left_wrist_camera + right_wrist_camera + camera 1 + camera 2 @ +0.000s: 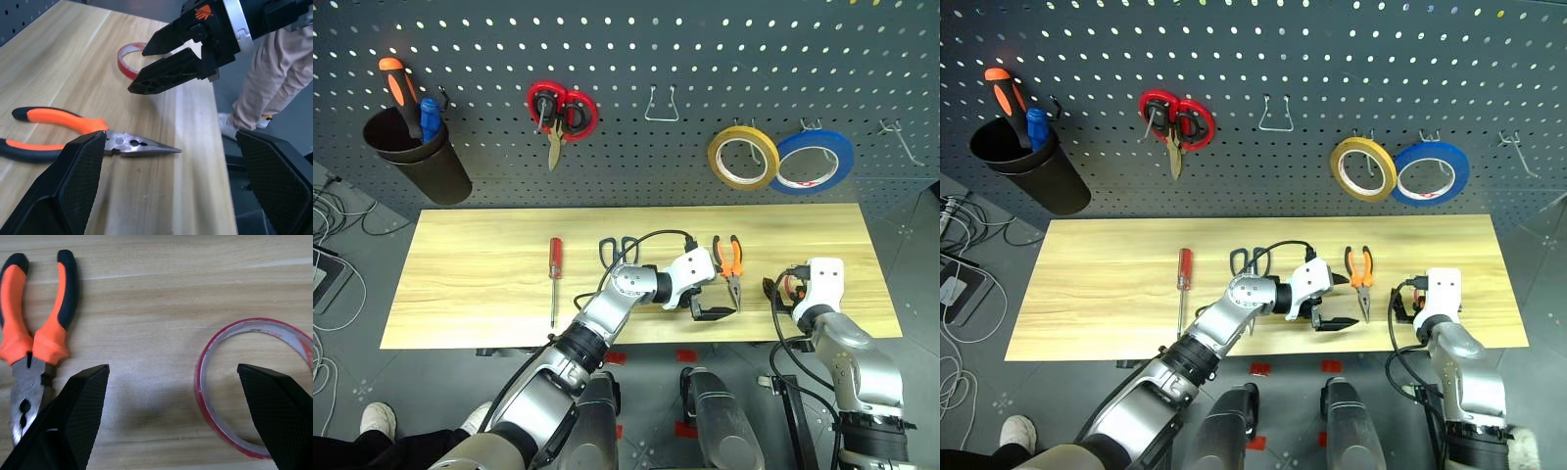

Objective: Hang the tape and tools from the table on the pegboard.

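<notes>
On the table point(470, 294) lie a red-handled screwdriver point(554, 262), dark-blue-handled scissors point(615, 249) partly under my left arm, and orange-and-black pliers point(731, 264). My left gripper point(715, 296) stands open just left of the pliers' nose, pointing right, with nothing between its fingers. The red tape point(200, 387) lies flat on the wood to the right of the pliers. My right gripper point(139, 68) hovers open right over the tape, holding nothing. The pegboard point(636, 39) rises behind the table.
On the pegboard hang red-handled scissors point(560, 110), a yellow roll point(743, 157), a blue roll point(814, 161) and bare hooks point(661, 103). A black cup point(416, 157) at its left holds orange and blue screwdrivers. A person's legs point(266, 88) stand beyond the table's right end.
</notes>
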You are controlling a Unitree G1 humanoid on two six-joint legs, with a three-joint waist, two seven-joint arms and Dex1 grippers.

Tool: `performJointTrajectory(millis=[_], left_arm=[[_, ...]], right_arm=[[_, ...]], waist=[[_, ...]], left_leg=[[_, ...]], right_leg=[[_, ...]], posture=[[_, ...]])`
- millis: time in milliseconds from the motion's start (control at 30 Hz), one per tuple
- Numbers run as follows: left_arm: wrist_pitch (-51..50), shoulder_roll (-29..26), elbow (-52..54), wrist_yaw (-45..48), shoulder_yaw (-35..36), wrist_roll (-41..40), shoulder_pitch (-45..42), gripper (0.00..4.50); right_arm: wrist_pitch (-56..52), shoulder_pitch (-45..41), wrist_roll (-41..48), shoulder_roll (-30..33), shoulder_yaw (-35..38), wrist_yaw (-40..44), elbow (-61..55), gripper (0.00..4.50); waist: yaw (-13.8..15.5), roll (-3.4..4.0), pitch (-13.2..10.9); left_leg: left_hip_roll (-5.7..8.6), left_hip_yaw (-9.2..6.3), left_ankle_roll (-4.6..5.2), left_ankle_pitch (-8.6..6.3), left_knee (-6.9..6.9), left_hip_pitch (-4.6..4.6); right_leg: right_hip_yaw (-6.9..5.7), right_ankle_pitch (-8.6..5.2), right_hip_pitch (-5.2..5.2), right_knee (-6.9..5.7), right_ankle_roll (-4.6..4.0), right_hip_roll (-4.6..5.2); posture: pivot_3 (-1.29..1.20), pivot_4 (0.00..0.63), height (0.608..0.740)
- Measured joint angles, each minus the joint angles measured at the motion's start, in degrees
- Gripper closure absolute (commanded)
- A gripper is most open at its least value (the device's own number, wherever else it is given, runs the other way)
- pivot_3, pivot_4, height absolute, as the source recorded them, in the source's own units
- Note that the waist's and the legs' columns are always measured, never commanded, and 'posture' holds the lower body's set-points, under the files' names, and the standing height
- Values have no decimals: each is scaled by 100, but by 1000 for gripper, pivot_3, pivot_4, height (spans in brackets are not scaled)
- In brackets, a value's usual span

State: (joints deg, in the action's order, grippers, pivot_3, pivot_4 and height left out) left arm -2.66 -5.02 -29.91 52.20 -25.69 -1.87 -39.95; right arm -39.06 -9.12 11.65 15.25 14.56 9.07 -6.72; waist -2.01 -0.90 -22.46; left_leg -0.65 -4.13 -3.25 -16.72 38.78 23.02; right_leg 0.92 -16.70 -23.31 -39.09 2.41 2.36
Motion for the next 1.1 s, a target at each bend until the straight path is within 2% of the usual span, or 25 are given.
performJointTrajectory(millis=[233, 367, 667, 933, 1100], left_arm=[[155, 206, -279, -24, 156, 49, -202, 30], [29, 391, -287, -33, 266, 35, -279, 0], [-33, 466, -287, -39, 371, 55, -308, 0], [-82, 471, -230, -31, 390, 40, -260, 0], [-394, 445, 536, -22, 418, -102, 230, 0]], right_arm=[[248, -298, 86, 215, 167, 86, 807, 0], [313, -392, 98, 237, 308, 40, 1014, 1254], [338, -396, 97, 215, 319, -13, 1026, 4404], [348, -257, 45, 253, 187, -9, 874, 4461], [552, 454, -247, 431, -406, 151, -108, 4461]], waist=[[13, -2, -99], [15, -5, -106], [15, -4, -106], [15, -4, -105], [12, 6, -98]], left_leg=[[-1, 1, 0, 0, -1, 2], [-3, 2, 0, 0, -1, 3], [-4, 2, -1, 0, -4, 2], [-4, 1, -3, 1, -7, 3], [-6, 1, -28, 14, -6, 26]], right_leg=[[-1, 0, -2, 0, 1, 1], [-2, 1, -2, 1, 1, 1], [-1, 0, -3, 3, 2, 0], [-1, -1, -5, 5, 4, 0], [-2, -2, -30, 5, 6, 1]], posture=[[-3, 472, 740], [0, 470, 740], [4, 462, 740], [-23, 430, 740], [-42, 381, 740]])
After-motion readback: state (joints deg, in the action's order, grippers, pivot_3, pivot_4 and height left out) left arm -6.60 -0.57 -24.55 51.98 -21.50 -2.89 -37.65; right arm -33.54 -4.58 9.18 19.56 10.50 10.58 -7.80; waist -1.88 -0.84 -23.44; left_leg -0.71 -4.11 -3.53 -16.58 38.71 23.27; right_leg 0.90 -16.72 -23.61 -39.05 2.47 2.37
